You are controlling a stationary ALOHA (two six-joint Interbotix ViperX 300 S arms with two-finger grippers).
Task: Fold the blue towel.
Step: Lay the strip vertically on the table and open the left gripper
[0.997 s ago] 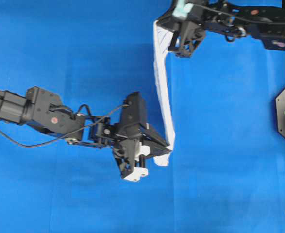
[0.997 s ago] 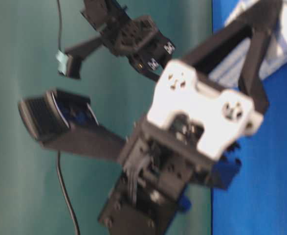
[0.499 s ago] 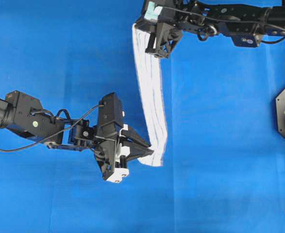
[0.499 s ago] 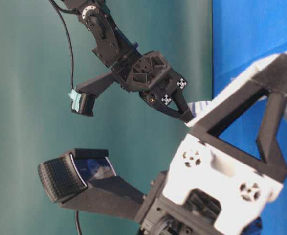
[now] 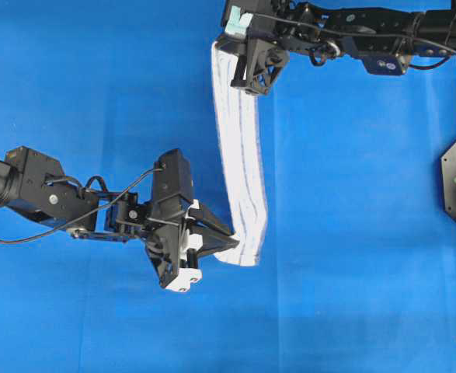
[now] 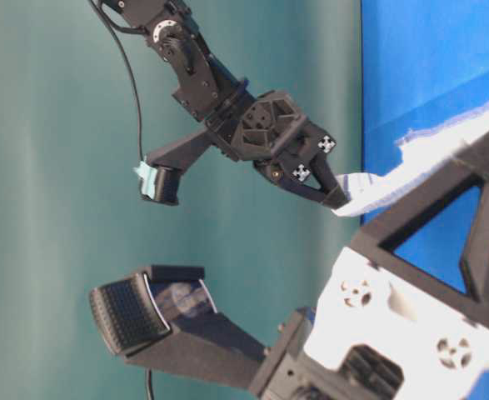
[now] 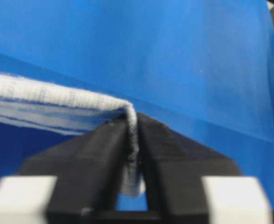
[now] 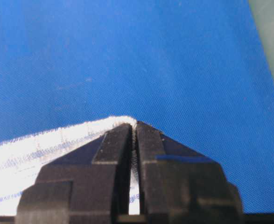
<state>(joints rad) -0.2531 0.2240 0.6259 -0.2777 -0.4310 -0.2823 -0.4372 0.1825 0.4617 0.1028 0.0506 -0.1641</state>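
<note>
Two grippers pinch opposite ends of the blue towel [image 5: 239,155].

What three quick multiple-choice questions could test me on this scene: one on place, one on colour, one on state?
1. Where is the white woven towel with thin blue stripes?
A. strung between both arms
B. crumpled in a corner
C. hanging off the table

2. What colour is the plain table covering?
A. green
B. bright blue
C. red

3. How do the right gripper jaws stand?
A. wide open
B. shut on the towel's corner
C. shut on nothing

Answers: 1 A, the left gripper pinches one end and the right the other; 2 B, blue throughout the overhead view; 3 B, cloth sits between them.
</note>
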